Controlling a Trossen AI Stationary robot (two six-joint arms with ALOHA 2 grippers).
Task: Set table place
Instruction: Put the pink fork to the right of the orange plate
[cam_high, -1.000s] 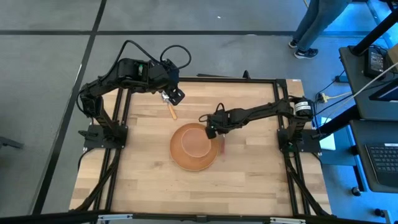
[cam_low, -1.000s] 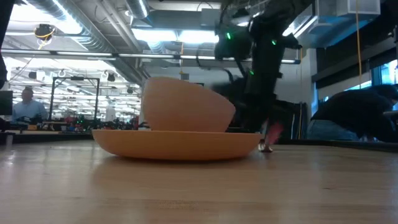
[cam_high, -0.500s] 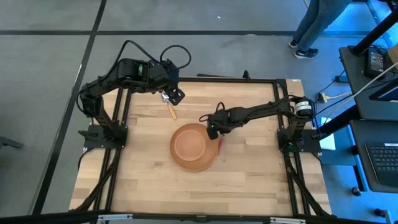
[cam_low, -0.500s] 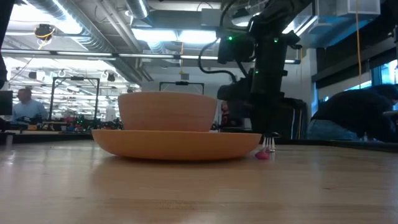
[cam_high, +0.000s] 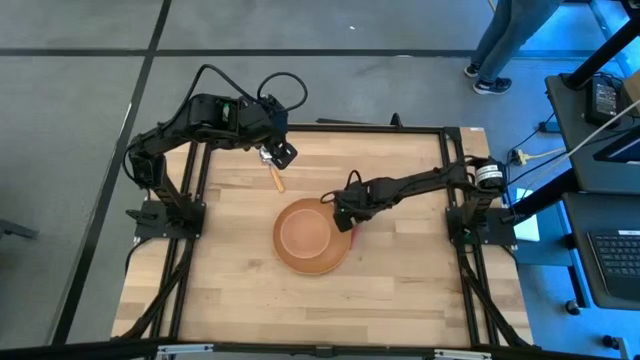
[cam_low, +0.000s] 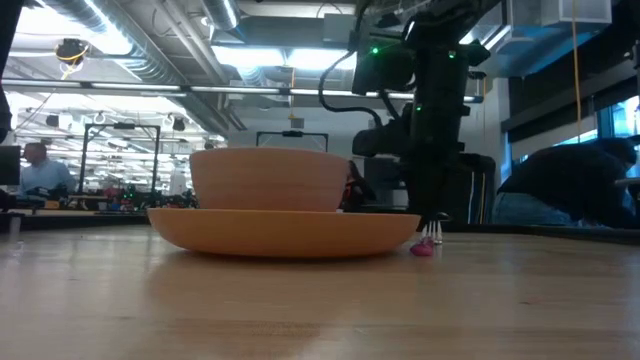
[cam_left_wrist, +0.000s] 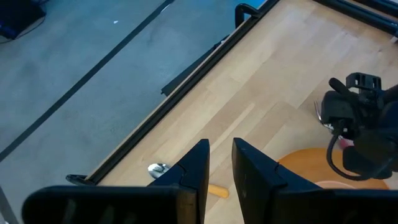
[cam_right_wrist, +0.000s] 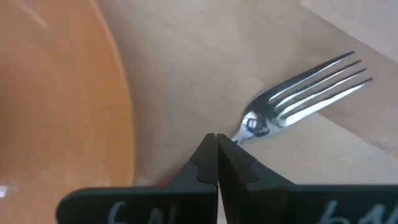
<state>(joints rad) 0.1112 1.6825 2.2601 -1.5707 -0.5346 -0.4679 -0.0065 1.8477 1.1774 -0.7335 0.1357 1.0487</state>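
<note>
The pale-orange bowl (cam_high: 305, 232) stands level inside the wide orange plate (cam_high: 312, 265) at mid-table; both also show in the low view, bowl (cam_low: 270, 180) and plate (cam_low: 280, 232). The red-handled fork (cam_high: 353, 233) lies flat just right of the plate, its tines (cam_right_wrist: 323, 78) bare. My right gripper (cam_right_wrist: 216, 142) is shut, its tips low over the fork's neck (cam_right_wrist: 249, 127). The wooden-handled spoon (cam_high: 273, 176) lies at the far left. My left gripper (cam_high: 285, 154) hovers above it, narrowly open and empty. My right gripper's shut fingertips stand right at the fork's neck (cam_right_wrist: 241, 135), coming from above and pointing down. I cannot tell whether they touch it. The fork lies flat on the table beside the plate's rim (cam_right_wrist: 118, 106).
The black frame (cam_high: 360, 128) edges the table. Bare planks (cam_high: 410, 280) lie near and to the right of the plate. A person's legs (cam_high: 500, 50) show on the floor beyond the far right corner.
The bowl was tilted on the plate one second ago and now stands level in it. My right gripper has moved only a little, staying low by the fork.
</note>
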